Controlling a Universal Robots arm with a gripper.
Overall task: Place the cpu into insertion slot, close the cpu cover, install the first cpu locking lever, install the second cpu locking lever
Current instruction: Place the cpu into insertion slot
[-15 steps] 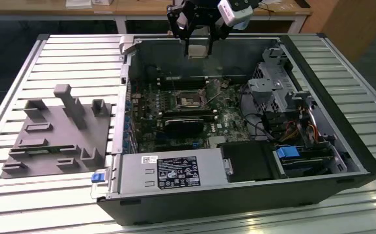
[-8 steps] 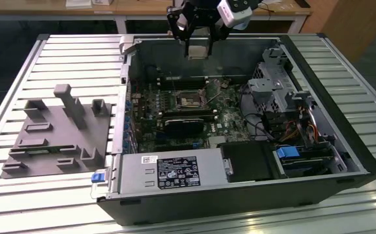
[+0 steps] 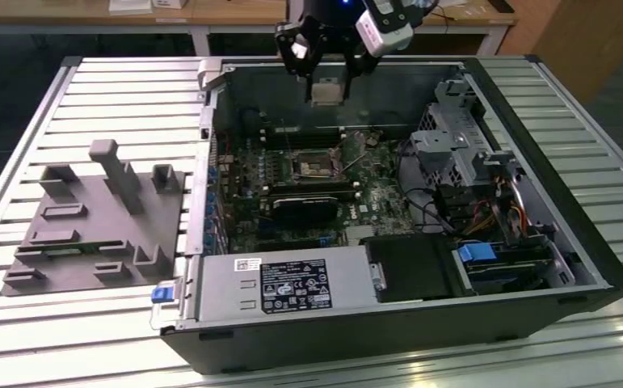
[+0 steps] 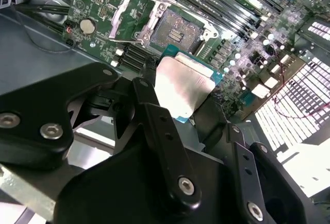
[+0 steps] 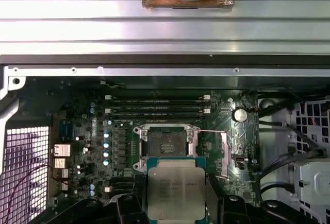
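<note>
gripper [image 3: 327,87]: fingers [image 4: 154,116] are clenched on the cpu [image 4: 183,86], which is held in the air | insertion slot [image 5: 166,144] is seen uncovered below, well apart | cpu cover [image 4: 121,13] is swung open beside it | computer case [image 3: 397,331] is laid on the table [image 3: 128,81]

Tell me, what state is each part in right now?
cpu, held in the air, not seated
hand, shut on the cpu
insertion slot, empty and uncovered
cpu cover, swung open beside the slot
computer case, lying flat, side open
</note>
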